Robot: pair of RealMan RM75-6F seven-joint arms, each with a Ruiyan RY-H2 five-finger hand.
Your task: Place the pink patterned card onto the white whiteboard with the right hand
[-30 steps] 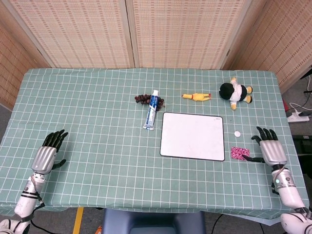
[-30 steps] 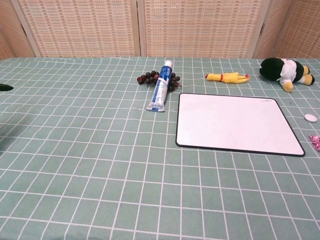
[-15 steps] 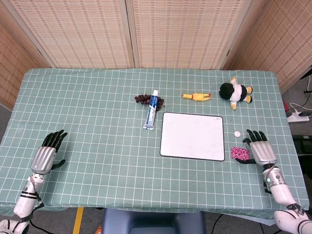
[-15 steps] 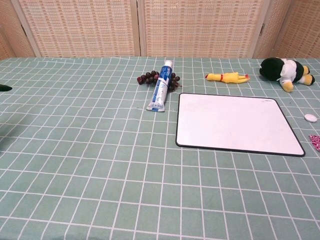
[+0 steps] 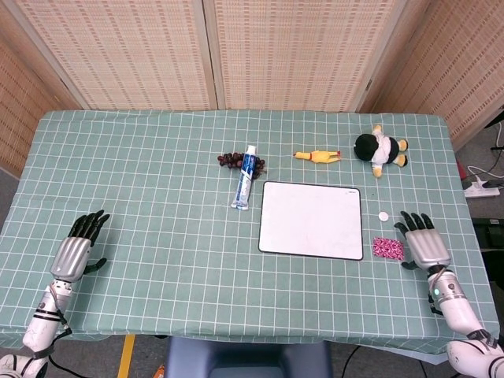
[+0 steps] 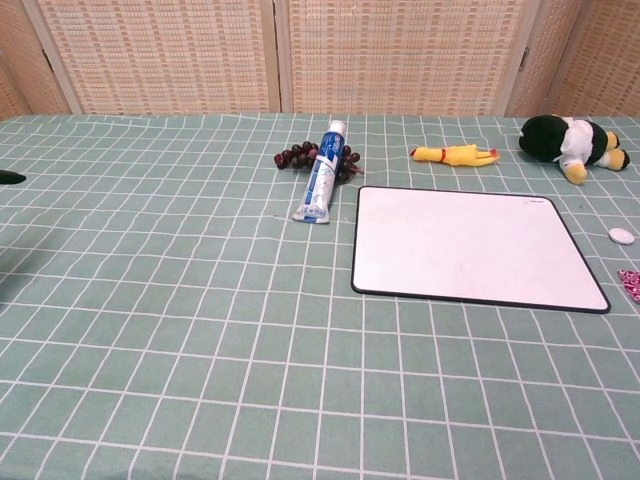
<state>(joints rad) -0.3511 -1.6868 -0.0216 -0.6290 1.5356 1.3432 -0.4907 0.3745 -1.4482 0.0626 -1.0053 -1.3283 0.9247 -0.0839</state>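
The pink patterned card (image 5: 387,248) lies flat on the green checked cloth, just right of the white whiteboard (image 5: 311,220). In the chest view only a sliver of the card (image 6: 631,284) shows at the right edge beside the whiteboard (image 6: 475,247). My right hand (image 5: 423,242) rests on the cloth immediately right of the card, fingers spread and holding nothing; its thumb points toward the card. My left hand (image 5: 76,246) lies open at the table's near left, far from both.
A toothpaste tube (image 5: 246,177) and a bunch of dark grapes (image 5: 231,159) lie left of the board's far corner. A yellow rubber chicken (image 5: 318,156) and a plush toy (image 5: 379,150) sit beyond it. A small white disc (image 5: 383,216) lies near the right hand.
My right hand has shifted left and toward me over the last second, coming closer to the card, then eased slightly right. The card, the whiteboard and the left hand have stayed put.
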